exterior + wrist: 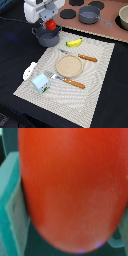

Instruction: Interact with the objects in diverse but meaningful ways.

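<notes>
One red tomato (50, 24) clamped in pincer (50, 25) above one grey pot (47, 37), one banana (74, 43), one carton (40, 82)

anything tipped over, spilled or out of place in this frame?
Mostly tidy. The small white thing with dark spots lies at the striped beige placemat's edge, beside the pale blue-white carton. The gripper holds the red tomato above the grey two-handled pot. No spills or damage visible.
</notes>
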Available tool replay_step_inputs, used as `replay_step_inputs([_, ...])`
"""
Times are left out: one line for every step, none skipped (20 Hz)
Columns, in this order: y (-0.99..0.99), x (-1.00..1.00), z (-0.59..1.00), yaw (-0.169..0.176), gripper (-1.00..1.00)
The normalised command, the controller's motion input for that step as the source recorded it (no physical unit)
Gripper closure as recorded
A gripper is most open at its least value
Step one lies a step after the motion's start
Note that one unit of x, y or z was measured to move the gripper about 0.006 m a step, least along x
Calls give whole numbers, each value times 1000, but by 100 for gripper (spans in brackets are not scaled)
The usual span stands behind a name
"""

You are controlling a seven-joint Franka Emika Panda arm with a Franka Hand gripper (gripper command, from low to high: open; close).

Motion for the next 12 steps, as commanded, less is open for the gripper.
replay_step_inputs([3,-329,-334,0,100])
replay_step_inputs([9,-300,-343,0,100])
replay_step_inputs([17,-257,-357,0,100])
replay_step_inputs([31,-223,-363,0,100])
replay_step_inputs([14,-237,-360,0,100])
replay_step_inputs([0,-237,-351,0,100])
replay_step_inputs([11,-197,-337,0,100])
replay_step_inputs([11,-169,-329,0,100])
replay_step_inputs([6,-151,-309,0,100])
replay_step_inputs([3,-143,-300,0,100])
replay_step_inputs([0,-134,-280,0,100])
replay_step_inputs([0,-126,-263,0,100])
